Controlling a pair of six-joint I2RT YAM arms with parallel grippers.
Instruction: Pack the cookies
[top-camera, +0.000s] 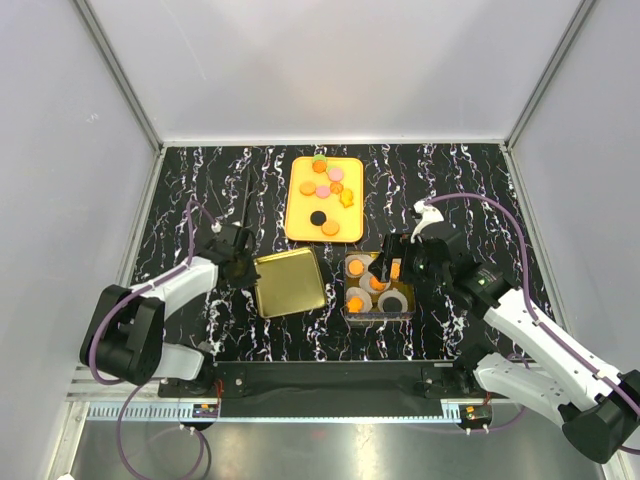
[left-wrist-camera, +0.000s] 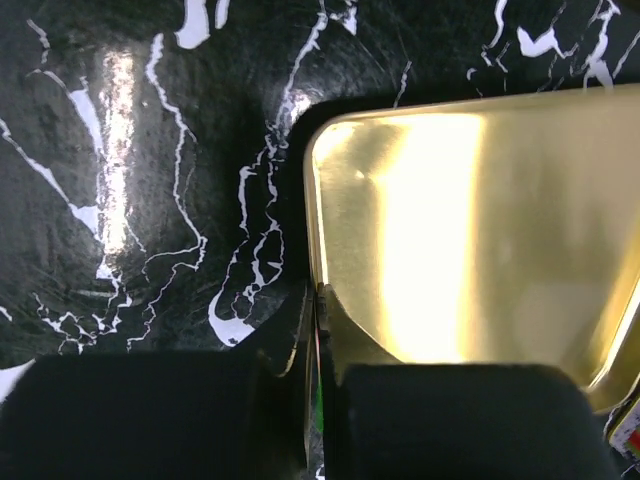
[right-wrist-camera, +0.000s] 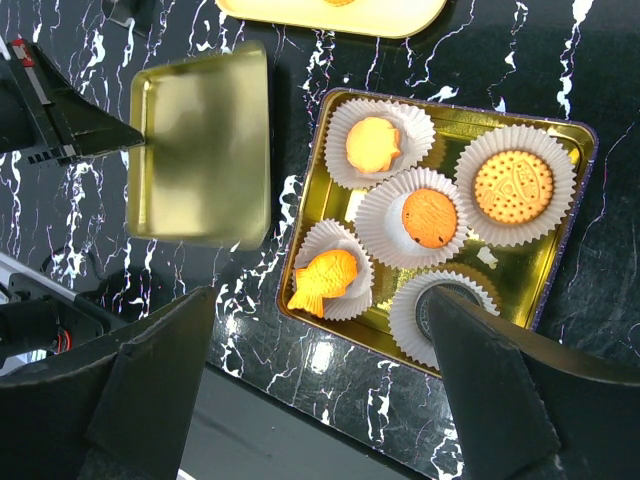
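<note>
From above, the yellow tray (top-camera: 300, 215) sits at twelve o'clock on the table (top-camera: 450, 200), with about eight loose cookies (top-camera: 330, 228) on it, mostly orange, a couple pink, one black. The gold lid (top-camera: 290, 285) lies at eight o'clock and the open tin (top-camera: 380, 316) at four o'clock, the two just apart. The left claw (top-camera: 245, 264) is at the lid's nine o'clock edge. The right claw (top-camera: 388, 268) hangs over the tin.

The left wrist view shows that claw pinched tight on the lid's thin rim near a corner, the lid flat on the table.

In the right wrist view, the right claw is spread wide and holds nothing. Below it the tin has five paper cups (right-wrist-camera: 386, 212). Four clearly hold a cookie each, and the fifth, at five o'clock, holds something dark, half hidden by a finger.

I'd judge the filling done, or nearly so. What's left looks like carrying the lid across and setting it on the tin, unless the cookies on the tray must go in too.
</note>
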